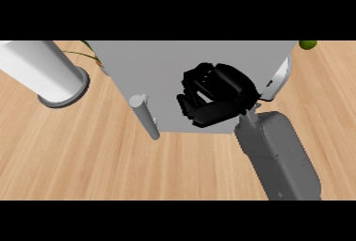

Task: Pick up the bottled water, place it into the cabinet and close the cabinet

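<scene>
Grey forearm of the robot's right arm rises from the lower right of the head view and ends in the black right hand, which sits over the grey top of the cabinet. Its fingers are curled inward, with a small pale gap showing between them; whether anything is held inside that curl cannot be told. No bottled water can be made out anywhere in view, so its place cannot be told either; if it is in the hand, the hand hides it. Seen from above, the cabinet is a grey block in the upper middle of the wooden counter. A pale rounded bar, the cabinet's handle, runs down along its lower left corner and past its front edge. At the cabinet's right side, just beside the hand, a thin light panel stands on edge. Well to the left, a white cylinder stands on a grey round base. A green stem curves behind the cabinet's upper left corner, and a small green object lies at the upper right
</scene>
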You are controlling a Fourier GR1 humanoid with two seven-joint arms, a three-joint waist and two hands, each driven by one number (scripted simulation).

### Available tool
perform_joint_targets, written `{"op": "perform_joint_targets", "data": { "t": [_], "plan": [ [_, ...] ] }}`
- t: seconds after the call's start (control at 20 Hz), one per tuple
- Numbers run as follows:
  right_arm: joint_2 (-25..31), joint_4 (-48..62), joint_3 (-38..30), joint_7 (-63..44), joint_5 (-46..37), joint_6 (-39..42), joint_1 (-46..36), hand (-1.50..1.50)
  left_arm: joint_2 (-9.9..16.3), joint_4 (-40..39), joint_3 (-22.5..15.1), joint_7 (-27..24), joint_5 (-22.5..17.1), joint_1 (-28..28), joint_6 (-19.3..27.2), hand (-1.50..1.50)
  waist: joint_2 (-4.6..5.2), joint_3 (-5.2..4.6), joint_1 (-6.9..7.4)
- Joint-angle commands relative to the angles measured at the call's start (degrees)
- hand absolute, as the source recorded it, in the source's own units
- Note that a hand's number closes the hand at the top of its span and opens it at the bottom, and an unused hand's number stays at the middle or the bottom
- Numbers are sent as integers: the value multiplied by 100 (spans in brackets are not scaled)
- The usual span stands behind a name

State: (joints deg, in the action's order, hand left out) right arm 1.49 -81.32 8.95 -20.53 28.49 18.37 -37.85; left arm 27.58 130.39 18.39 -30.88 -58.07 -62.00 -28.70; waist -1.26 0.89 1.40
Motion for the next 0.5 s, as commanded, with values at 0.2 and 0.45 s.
{"op": "perform_joint_targets", "data": {
  "t": [0.2,0.45],
  "plan": [
    [-142,943,-277,12,417,-391,-1210,150,-204,28,70,184,-90,-34,-194,-150,145,-90,169],
    [-140,1278,-234,211,366,-373,-1386,150,-96,26,53,367,-146,178,-114,-150,197,-90,186]
  ]
}}
